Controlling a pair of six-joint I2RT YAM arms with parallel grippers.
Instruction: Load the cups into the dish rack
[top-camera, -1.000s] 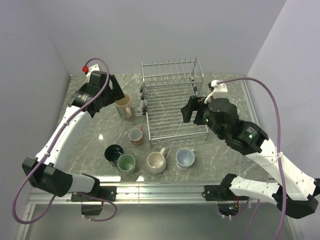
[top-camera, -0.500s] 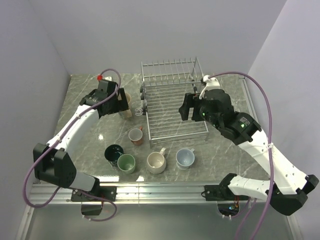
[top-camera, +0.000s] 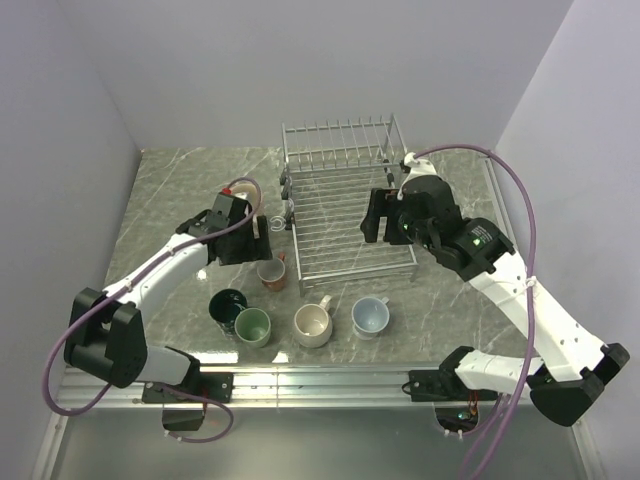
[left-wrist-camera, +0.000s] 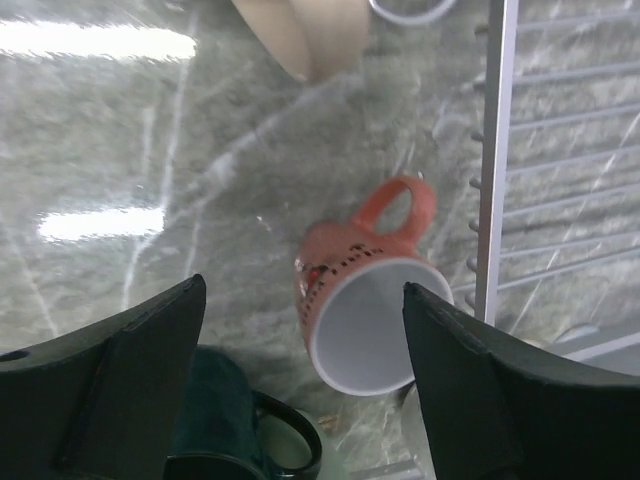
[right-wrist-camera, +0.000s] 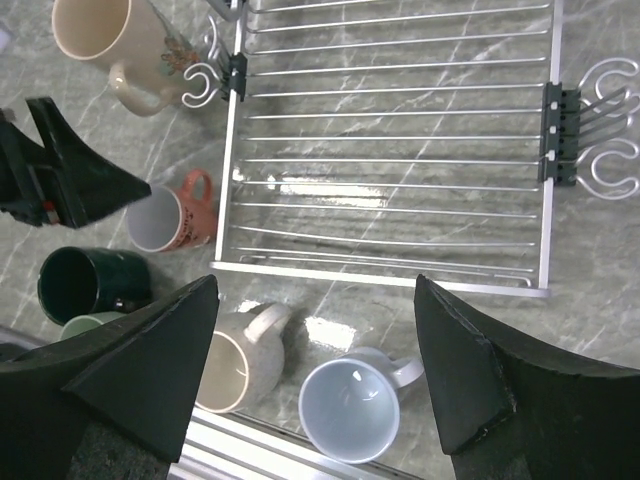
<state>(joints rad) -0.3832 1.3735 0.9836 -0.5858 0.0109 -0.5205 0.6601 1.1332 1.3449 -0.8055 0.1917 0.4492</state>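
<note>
The silver wire dish rack (top-camera: 345, 215) stands empty at the table's middle back. The tall cream mug (top-camera: 250, 193) stands left of it. The small reddish-brown mug (top-camera: 272, 272), dark teal mug (top-camera: 228, 305), light green mug (top-camera: 253, 327), beige mug (top-camera: 313, 324) and pale blue-white mug (top-camera: 370, 316) stand in front. My left gripper (left-wrist-camera: 304, 282) is open and empty above the reddish-brown mug (left-wrist-camera: 365, 300), between the teal mug (left-wrist-camera: 225, 420) and the rack's edge (left-wrist-camera: 495, 150). My right gripper (right-wrist-camera: 315, 280) is open and empty, high over the rack's front right (right-wrist-camera: 400, 150).
White wire hooks (right-wrist-camera: 610, 130) stick out from the rack's ends. Grey walls close the table on the left, back and right. A metal rail (top-camera: 330, 380) runs along the near edge. In the right wrist view, the left gripper (right-wrist-camera: 70, 180) shows beside the reddish-brown mug (right-wrist-camera: 165, 215).
My left gripper has moved from beside the tall cream mug toward the near side, to above the reddish-brown mug. My right arm has shifted slightly over the rack.
</note>
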